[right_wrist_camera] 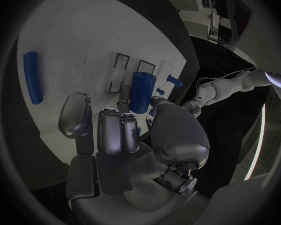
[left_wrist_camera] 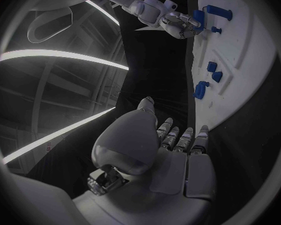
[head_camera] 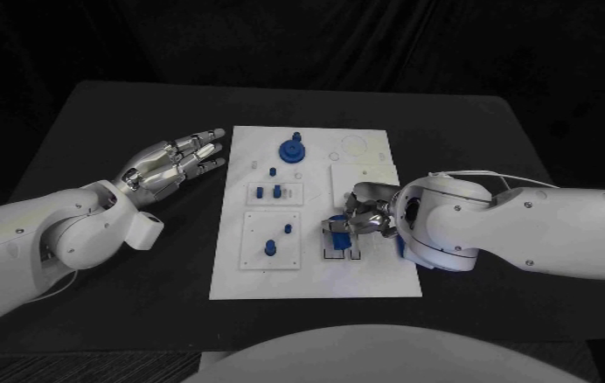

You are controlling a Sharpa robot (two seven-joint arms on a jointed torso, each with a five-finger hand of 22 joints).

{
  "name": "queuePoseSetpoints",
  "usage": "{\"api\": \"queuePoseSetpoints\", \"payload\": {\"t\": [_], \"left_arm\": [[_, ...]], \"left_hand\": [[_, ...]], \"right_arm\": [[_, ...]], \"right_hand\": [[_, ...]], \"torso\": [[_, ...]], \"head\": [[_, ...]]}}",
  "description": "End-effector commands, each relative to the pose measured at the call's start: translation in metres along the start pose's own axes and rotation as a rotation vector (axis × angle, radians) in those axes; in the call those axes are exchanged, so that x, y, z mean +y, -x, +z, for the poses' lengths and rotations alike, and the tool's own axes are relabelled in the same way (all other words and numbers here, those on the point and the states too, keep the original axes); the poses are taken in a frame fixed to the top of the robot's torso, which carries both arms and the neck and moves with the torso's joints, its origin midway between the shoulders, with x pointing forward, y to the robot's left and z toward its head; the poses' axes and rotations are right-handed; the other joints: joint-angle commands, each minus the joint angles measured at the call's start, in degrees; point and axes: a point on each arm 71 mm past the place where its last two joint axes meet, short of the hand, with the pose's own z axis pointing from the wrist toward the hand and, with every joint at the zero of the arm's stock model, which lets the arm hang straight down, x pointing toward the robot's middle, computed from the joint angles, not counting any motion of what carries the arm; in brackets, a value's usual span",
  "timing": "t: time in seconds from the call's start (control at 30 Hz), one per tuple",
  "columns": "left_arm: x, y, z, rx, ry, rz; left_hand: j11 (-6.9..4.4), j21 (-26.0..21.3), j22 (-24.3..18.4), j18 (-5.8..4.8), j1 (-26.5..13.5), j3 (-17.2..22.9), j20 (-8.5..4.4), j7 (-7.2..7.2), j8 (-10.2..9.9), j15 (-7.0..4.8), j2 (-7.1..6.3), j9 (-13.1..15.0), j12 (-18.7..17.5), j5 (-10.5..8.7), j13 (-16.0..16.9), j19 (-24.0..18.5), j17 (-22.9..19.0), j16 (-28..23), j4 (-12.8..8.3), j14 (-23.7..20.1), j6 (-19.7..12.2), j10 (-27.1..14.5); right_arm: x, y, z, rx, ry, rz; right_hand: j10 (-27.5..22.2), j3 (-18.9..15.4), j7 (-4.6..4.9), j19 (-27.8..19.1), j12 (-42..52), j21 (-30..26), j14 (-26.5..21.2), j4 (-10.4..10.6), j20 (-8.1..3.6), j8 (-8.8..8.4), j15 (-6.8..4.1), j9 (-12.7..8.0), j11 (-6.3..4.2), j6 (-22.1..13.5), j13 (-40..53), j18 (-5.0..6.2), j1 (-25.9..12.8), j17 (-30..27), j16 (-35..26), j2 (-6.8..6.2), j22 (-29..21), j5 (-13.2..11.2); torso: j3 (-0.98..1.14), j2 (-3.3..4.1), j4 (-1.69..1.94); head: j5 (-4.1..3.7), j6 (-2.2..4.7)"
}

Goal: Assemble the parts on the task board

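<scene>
A white task board lies at the centre of the black tabletop, its long axis running from 12 to 6 o'clock in the head view.

Right hand: it reaches in from 3 o'clock and rests over the board's lower right quarter. The right wrist view shows its fingers curled around an upright blue cylinder, thumb on one side and the other fingers on the opposite side, so this hand is gripping the part. Whether the cylinder's lower end touches the board cannot be told.

Left hand: it hovers off the board's 9 o'clock edge, above bare tabletop, fingers spread and straight, pointing towards 2 o'clock. It holds nothing.

Parts on the board: a blue round knobbed piece near the 12 o'clock end; a small blue peg just below it; two short blue pegs standing side by side in a recessed plate at mid-board; two blue pegs in the square plate towards 7 o'clock. In the right wrist view a long blue bar lies flat on the board, well apart from the gripped cylinder.
</scene>
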Motion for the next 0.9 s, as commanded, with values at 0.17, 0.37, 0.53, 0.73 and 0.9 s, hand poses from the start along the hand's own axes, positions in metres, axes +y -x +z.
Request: {"api": "queuePoseSetpoints", "payload": {"t": [0.17, 0.37, 0.53, 0.73, 0.9], "left_arm": [[-0.0002, -0.0021, 0.0012, 0.012, -0.006, -0.012], [0.0002, -0.0021, 0.0015, 0.014, -0.002, -0.013], [0.0004, -0.0020, 0.0017, 0.015, 0.000, -0.013], [0.0007, -0.0021, 0.0020, 0.018, 0.003, -0.014], [0.0008, -0.0023, 0.0021, 0.021, 0.004, -0.015]], "left_hand": [[-0.05, 0.32, 0.07, 0.06, -0.30, -0.01, 0.00, 0.31, 0.18, -0.05, 0.00, 0.05, -0.13, 0.39, -0.08, 0.58, 0.05, 0.26, -0.07, 0.26, 0.21, -0.05], [-0.04, 0.33, 0.07, 0.06, -0.26, -0.01, 0.00, 0.36, 0.21, -0.03, -0.01, 0.06, -0.13, 0.40, -0.07, 0.59, 0.05, 0.27, -0.08, 0.27, 0.30, -0.02], [0.02, 0.34, 0.07, 0.03, -0.12, 0.04, 0.01, 0.47, 0.25, 0.03, -0.05, 0.07, -0.12, 0.59, -0.06, 0.61, 0.05, 0.27, -0.15, 0.27, 0.39, -0.02], [0.05, 0.36, 0.09, 0.02, -0.03, 0.06, 0.01, 0.51, 0.26, 0.05, -0.08, 0.07, -0.12, 0.68, -0.06, 0.63, 0.06, 0.29, -0.20, 0.28, 0.43, -0.02], [0.07, 0.38, 0.12, 0.00, 0.04, 0.08, 0.02, 0.55, 0.27, 0.07, -0.11, 0.07, -0.12, 0.70, -0.07, 0.66, 0.06, 0.29, -0.24, 0.29, 0.45, -0.02]], "right_arm": [[-0.0020, -0.0086, -0.0002, 0.053, -0.017, -0.034], [-0.0023, -0.0094, 0.0002, 0.062, -0.018, -0.040], [-0.0024, -0.0101, 0.0002, 0.070, -0.017, -0.047], [-0.0029, -0.0101, 0.0000, 0.070, -0.016, -0.046], [-0.0061, -0.0056, -0.0019, 0.026, 0.003, -0.017]], "right_hand": [[5.96, -3.31, 0.36, 0.01, 0.15, -0.58, 3.39, 0.11, 0.25, -0.05, 0.47, -0.70, 0.41, 0.37, 15.06, 1.02, -3.45, 0.51, -0.61, 1.51, 8.31, -10.66], [5.96, -7.92, 0.45, 0.09, 0.15, -1.00, 3.43, 0.16, 0.30, -0.25, 0.54, -1.78, 0.50, 0.44, 15.06, 1.05, -7.98, 0.61, -0.58, 2.73, 8.32, -22.06], [5.96, -10.01, 0.47, 0.12, 0.15, -1.21, 3.43, -0.01, 0.32, -0.30, 0.56, -2.31, 0.51, 0.58, 15.06, 1.07, -7.35, 0.60, -0.59, 2.19, 8.31, -24.61], [5.96, -11.84, 0.54, 0.11, 0.15, -1.38, 3.44, 0.14, 0.35, -0.41, 0.60, -2.79, 0.54, 0.54, 15.06, 1.08, -6.81, 0.62, -0.58, 1.51, 8.30, -26.94], [5.96, -13.61, 0.76, 0.05, 0.15, -1.55, 3.53, 0.26, 0.44, -0.82, 0.73, -3.30, 0.74, -0.19, 15.06, 1.08, -7.56, 1.32, -0.19, 0.26, 8.30, -28.79]], "torso": [[0.04, 0.01, 0.00], [0.02, 0.00, 0.03], [0.04, 0.00, 0.02], [0.05, 0.02, 0.03], [0.07, 0.00, 0.03]], "head": [[0.05, -0.01], [0.09, -0.01], [0.12, -0.01], [0.14, -0.01], [0.40, -0.01]]}}
